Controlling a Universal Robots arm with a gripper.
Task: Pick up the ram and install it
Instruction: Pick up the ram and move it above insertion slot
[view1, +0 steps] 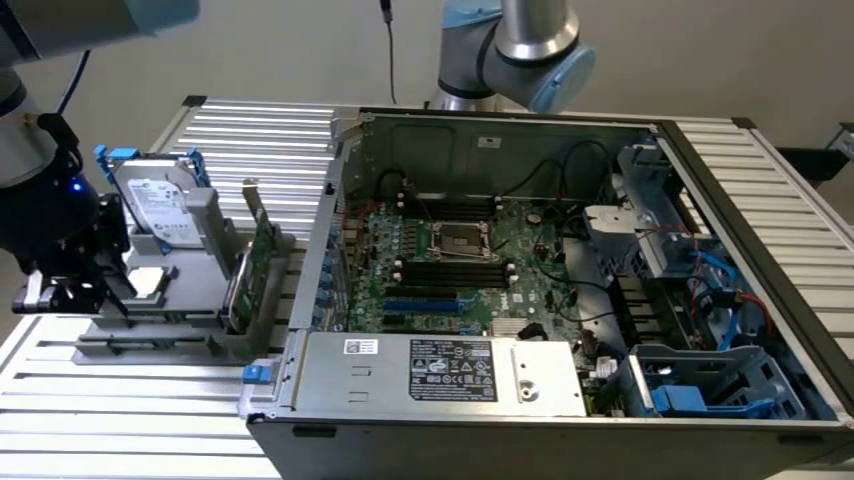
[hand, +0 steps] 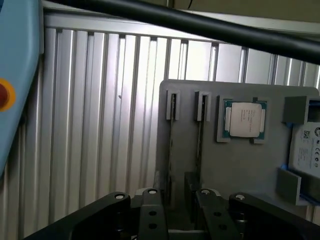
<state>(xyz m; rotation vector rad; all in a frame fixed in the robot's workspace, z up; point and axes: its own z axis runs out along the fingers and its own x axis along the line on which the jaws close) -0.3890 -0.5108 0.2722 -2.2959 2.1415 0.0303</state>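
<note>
Above the fixture (hand: 240, 170), the gripper's (hand: 177, 202) jaws stand narrowly apart (seemingly empty), so slight misalignment could jam them against a slot (hand: 171, 145).

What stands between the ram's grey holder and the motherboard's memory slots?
In the exterior view, the upright green expansion card and the computer case's side wall stand between the grey holder and the memory slots.

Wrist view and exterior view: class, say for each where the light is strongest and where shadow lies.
Wrist view: glare on the table slats beside the holder, gripper dark; exterior view: table evenly lit, darker deep inside the case.
</note>
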